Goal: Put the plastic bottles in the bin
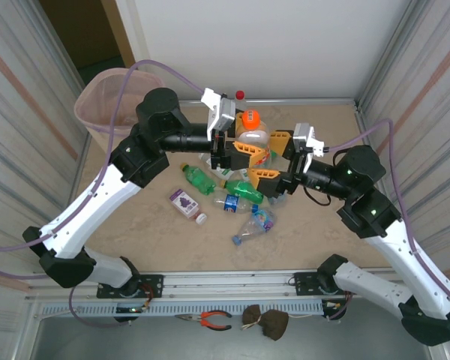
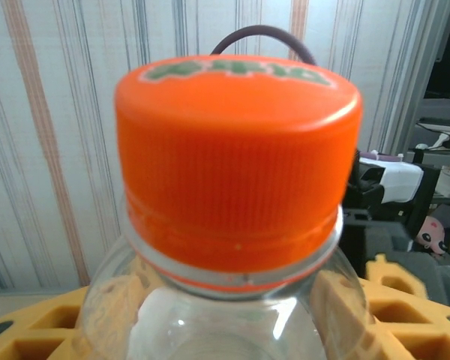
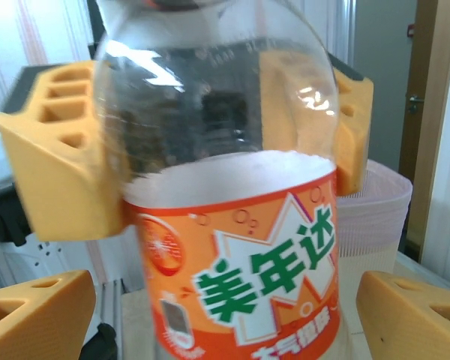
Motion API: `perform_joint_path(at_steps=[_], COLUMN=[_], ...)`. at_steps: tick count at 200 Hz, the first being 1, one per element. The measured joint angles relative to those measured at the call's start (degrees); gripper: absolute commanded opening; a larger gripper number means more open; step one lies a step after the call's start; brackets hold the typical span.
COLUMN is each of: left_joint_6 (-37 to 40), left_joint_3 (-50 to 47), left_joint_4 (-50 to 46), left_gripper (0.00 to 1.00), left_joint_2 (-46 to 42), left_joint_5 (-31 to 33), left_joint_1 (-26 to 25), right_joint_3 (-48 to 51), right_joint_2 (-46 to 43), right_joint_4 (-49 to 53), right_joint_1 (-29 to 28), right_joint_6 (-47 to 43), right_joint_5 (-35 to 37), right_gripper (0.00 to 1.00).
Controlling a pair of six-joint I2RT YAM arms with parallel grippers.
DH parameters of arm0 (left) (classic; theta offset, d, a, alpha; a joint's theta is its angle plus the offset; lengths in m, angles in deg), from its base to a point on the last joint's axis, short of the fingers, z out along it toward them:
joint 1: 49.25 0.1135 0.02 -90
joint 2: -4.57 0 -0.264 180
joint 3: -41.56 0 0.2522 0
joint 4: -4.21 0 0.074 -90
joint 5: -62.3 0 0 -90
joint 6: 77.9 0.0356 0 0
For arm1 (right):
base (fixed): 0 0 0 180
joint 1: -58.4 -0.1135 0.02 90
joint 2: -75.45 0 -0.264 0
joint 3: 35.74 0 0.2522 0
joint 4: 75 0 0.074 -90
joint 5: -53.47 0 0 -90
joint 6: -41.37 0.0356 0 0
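A clear bottle (image 1: 252,135) with an orange cap (image 2: 236,150) and an orange label (image 3: 240,277) is held upright above the table. My left gripper (image 1: 247,146) is shut on its shoulder, yellow fingers (image 2: 30,330) pressing both sides just under the cap. My right gripper (image 1: 272,157) is open; its fingers (image 3: 37,319) stand wide apart either side of the label, with a gap to the bottle. The pinkish bin (image 1: 105,97) stands at the far left, and its rim (image 3: 375,217) rises behind the bottle. Green bottles (image 1: 199,178) and clear bottles (image 1: 255,223) lie on the table below.
A purple-labelled bottle with a white cap (image 1: 201,218) lies left of the bottle pile. A red-capped bottle (image 1: 240,95) stands by the back wall. Striped walls close in both sides. Pliers (image 1: 210,320) rest just in front of the front rail.
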Motion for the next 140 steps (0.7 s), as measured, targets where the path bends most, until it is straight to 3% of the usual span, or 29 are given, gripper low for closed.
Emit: perform_joint_path(at_steps=[38,84,140], left_joint_6=[2.3,4.9,5.5], left_joint_3=[0.5,2.7,5.4], left_joint_4=[-3.5,-9.2,-17.4], left_gripper=[0.54,0.53,0.53], left_joint_2=[-0.1,-0.5,-2.6], left_joint_5=[4.6,17.6,27.9], left_joint_1=[0.0,0.8,11.8], right_joint_3=[0.1,0.3,0.3], right_joint_2=[-3.5,-5.4,-5.1], right_joint_4=[2.4,3.6,5.2], right_joint_1=[-0.3,-0.3,-0.3], right_joint_6=[-0.5,-1.8,-2.9], right_joint_5=[2.0,4.9,6.6], right_gripper=[0.91,0.92,0.92])
